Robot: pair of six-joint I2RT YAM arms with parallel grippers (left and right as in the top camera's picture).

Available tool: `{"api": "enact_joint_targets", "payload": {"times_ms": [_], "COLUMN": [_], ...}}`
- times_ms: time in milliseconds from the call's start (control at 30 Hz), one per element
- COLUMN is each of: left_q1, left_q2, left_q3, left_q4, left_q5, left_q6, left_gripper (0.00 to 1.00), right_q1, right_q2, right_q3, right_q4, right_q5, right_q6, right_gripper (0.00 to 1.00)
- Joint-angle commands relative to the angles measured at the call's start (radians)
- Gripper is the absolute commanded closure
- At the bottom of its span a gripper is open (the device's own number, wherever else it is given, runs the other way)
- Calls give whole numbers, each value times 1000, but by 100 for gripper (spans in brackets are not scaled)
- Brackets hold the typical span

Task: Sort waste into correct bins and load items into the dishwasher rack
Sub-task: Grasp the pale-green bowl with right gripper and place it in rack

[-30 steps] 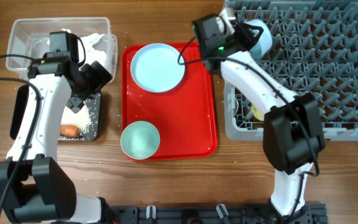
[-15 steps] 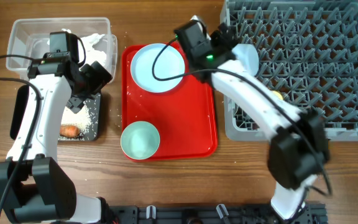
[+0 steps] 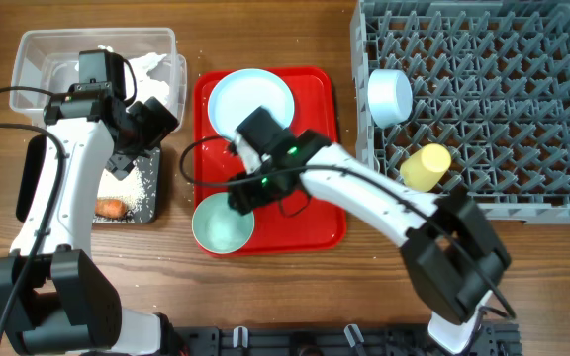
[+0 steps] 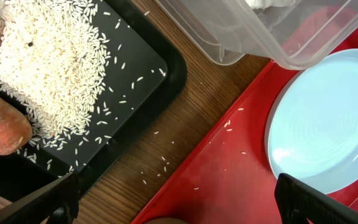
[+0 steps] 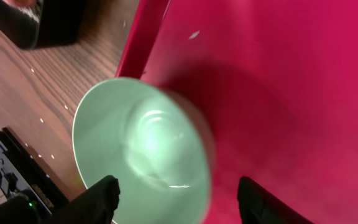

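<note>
White-shelled right arm (image 3: pixel 364 193): I read it stretched low from the near side of the desk (image 3: pixel 552 287), leftward across the red tray (image 3: pixel 315 99), wrist tipped down. Right hand (image 3: pixel 242 198) (image 5: pixel 178 186): released, fingers spread wide, nothing gripped. Left arm (image 3: pixel 67 178): bent upward along the left side, elbow out. Left hand (image 3: pixel 125 156) (image 4: pixel 179 199): released and holding nothing, poised over the strip of bare wood between the black tray (image 3: pixel 149 203) and the red tray. Black tray contents: a heap of rice (image 4: pixel 48 68) and a carrot (image 3: pixel 113 208) at the near end. Stray grains lie on the wood and on the red tray. Clear tub (image 3: pixel 38 59): behind the black tray, with white tissue (image 3: pixel 151 67) inside. Pale blue plate (image 3: pixel 251 106): flat on the far half of the red tray, just behind the right wrist. Dishwasher rack (image 3: pixel 522 99): at the right, holding the pale blue bowl (image 3: pixel 390 96) on its side near the left wall and the yellow cup (image 3: pixel 425 166) lying nearer the front. Pale green bowl (image 3: pixel 223 222) (image 5: pixel 142 149): upright at the near left corner of the red tray, directly beneath the right hand. The fingers straddle its rim on either side; I cannot tell whether they touch it.
</note>
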Motion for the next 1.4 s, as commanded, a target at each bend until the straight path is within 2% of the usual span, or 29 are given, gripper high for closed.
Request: {"api": "enact_joint_targets", "payload": {"times_ms": [0,100,167,300,567,867,1367], "left_q1": [2,2,2,2,2,2,2], "left_q2": [-22,-22,-22,-22,-22,-22,-22], "left_q3": [11,11,11,11,11,11,11], "left_q4": [0,0,0,0,0,0,0], "left_q5": [-14,-14,-13,-14,-14,-13,-14], "left_q6": [-6,-6,-6,-6,-6,-6,-6], "left_gripper": [0,0,0,0,0,0,0], "right_q1": [24,13,13,8,-45,-183,-325], "right_q2": [50,76,91,93,69,-140,-430], "right_q3": [-4,-4,-4,-4,11,13,22], "right_q4": [1,-3,-3,-5,-12,-179,-223], "right_q5": [-7,-8,-11,-13,-26,283,612], "right_q6": [113,154,157,180,179,100,26], "right_gripper": [45,62,67,96,95,96,96]}}
